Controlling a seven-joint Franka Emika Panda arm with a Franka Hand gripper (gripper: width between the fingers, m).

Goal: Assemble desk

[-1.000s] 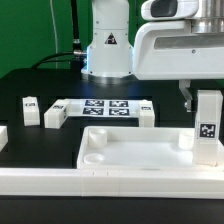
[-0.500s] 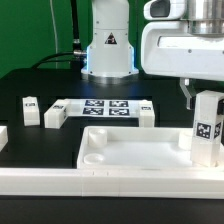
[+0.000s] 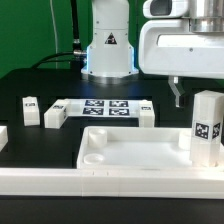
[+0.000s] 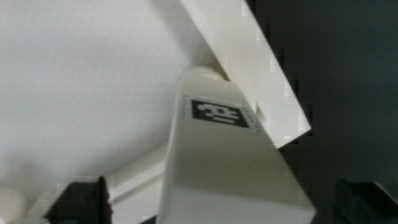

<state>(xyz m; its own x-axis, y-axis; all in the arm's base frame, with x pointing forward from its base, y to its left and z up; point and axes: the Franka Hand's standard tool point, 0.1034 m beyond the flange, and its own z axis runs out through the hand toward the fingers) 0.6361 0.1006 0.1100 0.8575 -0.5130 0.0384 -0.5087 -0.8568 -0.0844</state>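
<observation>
Looking from the wrist, the gripper (image 4: 222,205) was open. Its two dark fingertips (image 4: 80,200) sat either side of a white leg (image 4: 222,150), and a dark gap showed between the leg and one fingertip. The other side had a gap too. The leg had a small black-and-white tag (image 4: 222,112) on the face toward the camera. Beyond it lay the tabletop (image 4: 80,80), a broad white floor with a raised rim running diagonally past the leg. Black table (image 4: 347,70) showed outside the rim.

Exterior view: the leg (image 3: 207,128) stood upright at the tabletop's (image 3: 130,150) end on the exterior view's right, tag facing the camera. Only one finger (image 3: 177,95) showed, hanging under the white hand. It was just beside the leg's top on the exterior view's left and not touching it; the other finger was hidden. The tabletop lay flat, open side up, with a round socket in its corner on the exterior view's left. Behind it lay the marker board (image 3: 105,106) with spare legs (image 3: 55,116) beside it. Two stood off the board's end on the exterior view's left and one at its end on the right. The robot base (image 3: 105,45) stood behind the board. A long white rail (image 3: 60,182) ran along the front.
</observation>
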